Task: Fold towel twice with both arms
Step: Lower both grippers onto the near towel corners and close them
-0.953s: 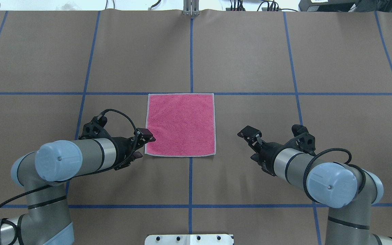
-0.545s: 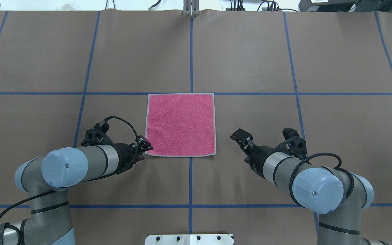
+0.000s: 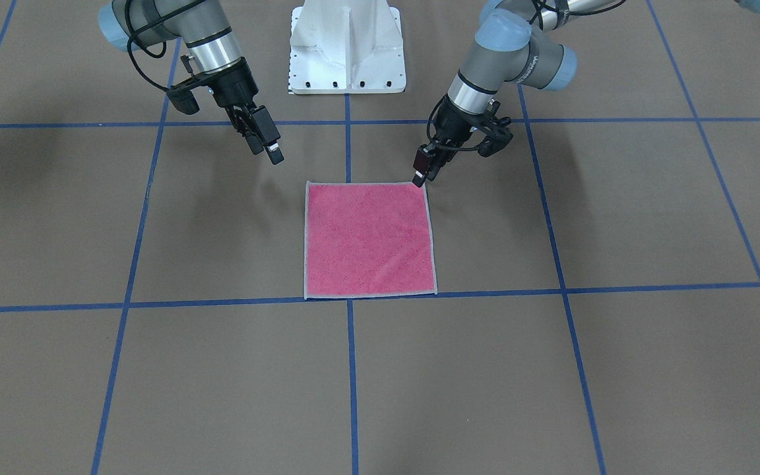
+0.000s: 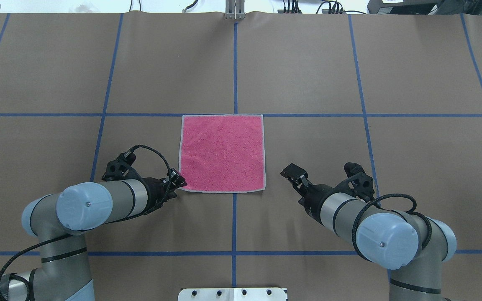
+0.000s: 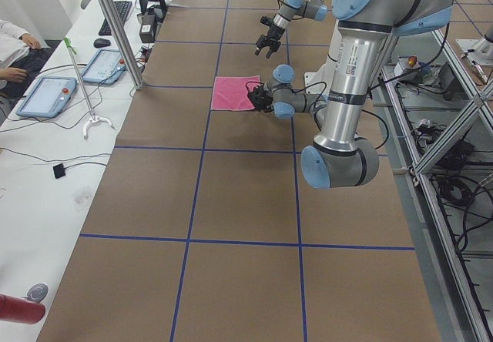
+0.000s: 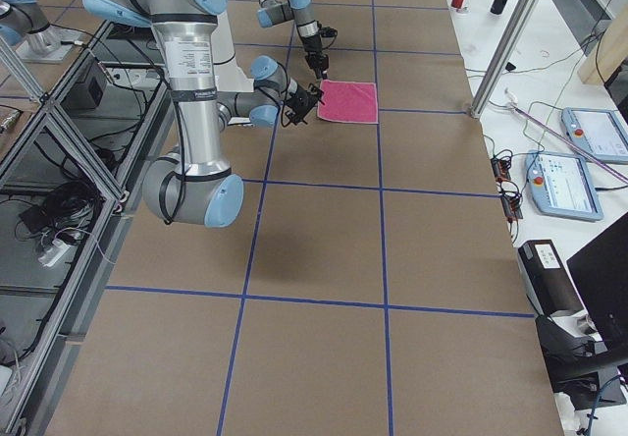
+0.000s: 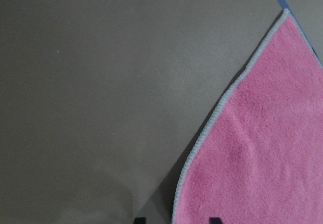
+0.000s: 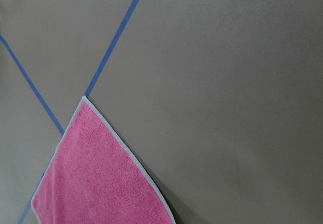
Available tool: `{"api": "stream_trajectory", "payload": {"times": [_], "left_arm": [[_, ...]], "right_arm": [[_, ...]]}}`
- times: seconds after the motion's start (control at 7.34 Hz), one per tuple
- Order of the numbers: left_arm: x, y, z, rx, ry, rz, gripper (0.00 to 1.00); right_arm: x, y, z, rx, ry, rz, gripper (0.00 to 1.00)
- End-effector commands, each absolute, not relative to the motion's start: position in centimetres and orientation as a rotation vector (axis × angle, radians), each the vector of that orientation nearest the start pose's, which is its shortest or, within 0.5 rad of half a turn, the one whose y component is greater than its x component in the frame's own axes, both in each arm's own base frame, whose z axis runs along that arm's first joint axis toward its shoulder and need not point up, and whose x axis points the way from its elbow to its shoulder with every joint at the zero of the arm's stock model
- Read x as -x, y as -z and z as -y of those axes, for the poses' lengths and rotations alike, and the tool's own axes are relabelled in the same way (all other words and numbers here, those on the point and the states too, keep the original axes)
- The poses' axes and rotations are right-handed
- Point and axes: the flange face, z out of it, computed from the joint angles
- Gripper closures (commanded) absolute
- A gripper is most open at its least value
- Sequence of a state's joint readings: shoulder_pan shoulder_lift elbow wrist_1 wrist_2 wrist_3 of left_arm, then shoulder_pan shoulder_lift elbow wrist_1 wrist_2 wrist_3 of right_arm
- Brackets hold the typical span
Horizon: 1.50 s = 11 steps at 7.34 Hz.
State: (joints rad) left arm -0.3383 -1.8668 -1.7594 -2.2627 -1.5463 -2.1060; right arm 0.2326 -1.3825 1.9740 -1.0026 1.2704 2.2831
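The towel (image 4: 222,152) lies flat and unfolded, pink face up, with light grey edging; it also shows in the front view (image 3: 370,239). My left gripper (image 4: 179,182) is open at the towel's near left corner. In the left wrist view the towel's edge (image 7: 202,138) runs down between the two fingertips. My right gripper (image 4: 293,173) is open and empty, hovering to the right of the towel's near right corner, apart from it. The right wrist view shows that part of the towel (image 8: 101,178) ahead, and no fingertips.
The table is covered in brown paper (image 4: 308,62) with a grid of blue tape lines. The white robot base (image 3: 347,46) stands at the table's near edge, between the arms. An operators' desk with tablets (image 5: 46,95) runs along the far side.
My left gripper has moved down at the towel's near left corner. My right gripper has moved left and slightly back, closer to the towel's near right corner.
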Motion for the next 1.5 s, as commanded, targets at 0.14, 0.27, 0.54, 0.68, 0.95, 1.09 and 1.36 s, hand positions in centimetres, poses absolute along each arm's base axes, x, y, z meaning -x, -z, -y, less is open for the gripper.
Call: {"api": "stream_trajectory", "payload": {"times": [0.14,0.27,0.54,0.68,0.95,1.09,1.36], "left_arm": [[-52.5,-33.2,32.8,0.095,0.778,-1.207,0.63],[-52.6,-33.1,32.8,0.095,0.777,-1.207,0.66],[-52.8,-32.8,32.9,0.095,0.777,-1.211,0.68],[-52.8,-32.8,32.9,0.095,0.777,-1.211,0.7],[-52.8,-32.9,33.0,0.094,0.779,-1.21,1.0],[-52.8,-32.9,33.0,0.094,0.779,-1.21,1.0],[-52.8,-32.9,33.0,0.094,0.779,-1.21,1.0]], "right_arm": [[48.2,-30.9,27.9,0.017,-0.998,1.235,0.03],[48.2,-30.9,27.9,0.017,-0.998,1.235,0.03],[48.2,-30.9,27.8,0.011,-0.999,1.237,0.03],[48.3,-30.9,27.7,0.008,-0.999,1.238,0.03],[48.7,-31.1,27.4,0.009,-0.996,1.231,0.09],[49.1,-31.7,27.4,0.005,-0.995,1.219,0.11],[51.5,-30.7,27.6,0.016,-1.014,1.216,0.12]]}}
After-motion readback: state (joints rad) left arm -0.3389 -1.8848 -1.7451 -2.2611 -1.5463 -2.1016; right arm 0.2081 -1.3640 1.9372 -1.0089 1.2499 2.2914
